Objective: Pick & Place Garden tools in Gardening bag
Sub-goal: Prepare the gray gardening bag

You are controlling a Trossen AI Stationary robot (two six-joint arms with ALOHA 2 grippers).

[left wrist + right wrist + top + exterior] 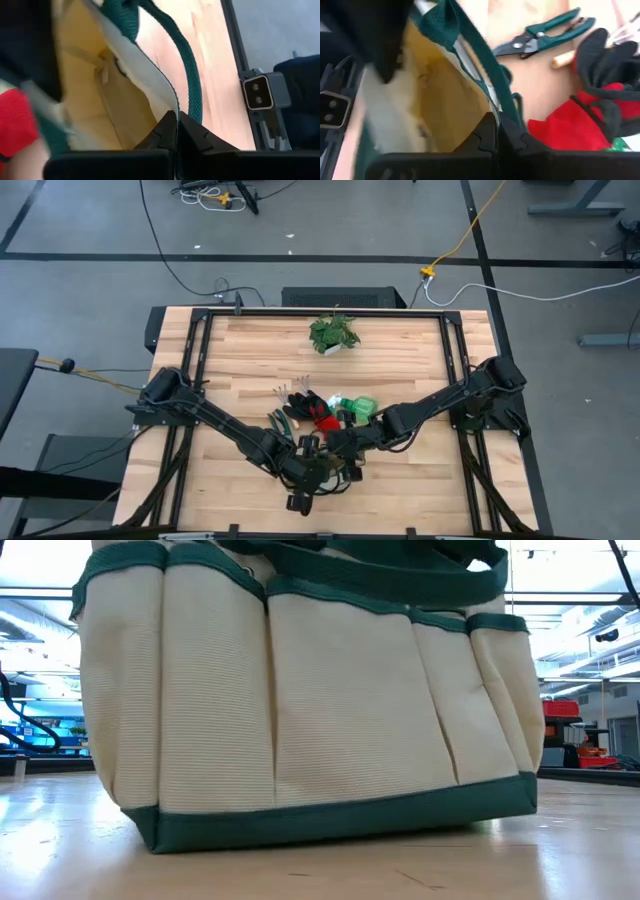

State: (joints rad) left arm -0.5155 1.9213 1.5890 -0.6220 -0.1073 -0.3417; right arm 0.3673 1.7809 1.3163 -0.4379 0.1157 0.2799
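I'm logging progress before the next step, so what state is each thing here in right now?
Gardening bag: upright, mouth open.
Left gripper: jaws shut on the bag's rim.
Right gripper: jaws shut on the bag's rim.
Pruning shears: closed, lying on the table.
Gloves: on the table, outside the bag.
Potted plant: upright.

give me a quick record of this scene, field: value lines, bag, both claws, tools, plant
bag: beige gardening bag with green trim, standing near the table's front edge
left claw: left claw shut on the bag's rim
right claw: right claw shut on the bag's rim at the green handle
tools outside bag: pruning shears, red-and-black gloves, hand rake, spray bottle, all on the table behind the bag
plant: potted plant near the far edge
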